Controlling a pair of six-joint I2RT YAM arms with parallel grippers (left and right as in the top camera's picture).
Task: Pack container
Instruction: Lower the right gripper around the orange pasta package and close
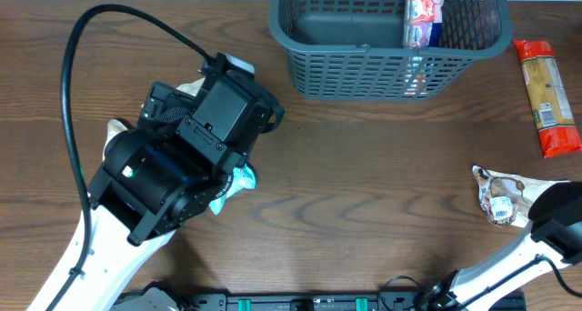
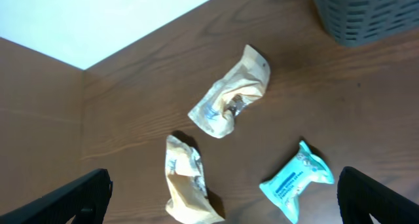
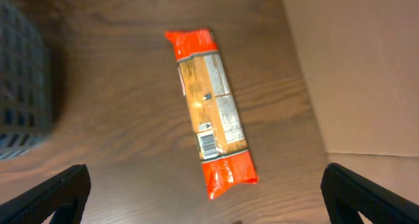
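Observation:
The container (image 1: 382, 47), a dark grey-blue slotted basket, stands at the table's far edge with a red and white packet (image 1: 424, 11) lying inside it. Its corner (image 2: 366, 14) shows in the left wrist view. My left gripper (image 2: 224, 186) hangs open above two crumpled tan packets (image 2: 230, 96) (image 2: 186, 185) and a teal packet (image 2: 298, 178), touching none. Open as well, my right gripper (image 3: 206, 179) hovers over a long orange packet (image 3: 213, 112) that lies flat on the table, also seen at the far right as the orange packet (image 1: 546, 97).
Another crumpled tan packet (image 1: 498, 197) lies near the right arm (image 1: 555, 222). The left arm (image 1: 177, 161) covers most of the left cluster; only the packets' edges peek out. The table's right edge (image 3: 308, 106) runs close to the orange packet.

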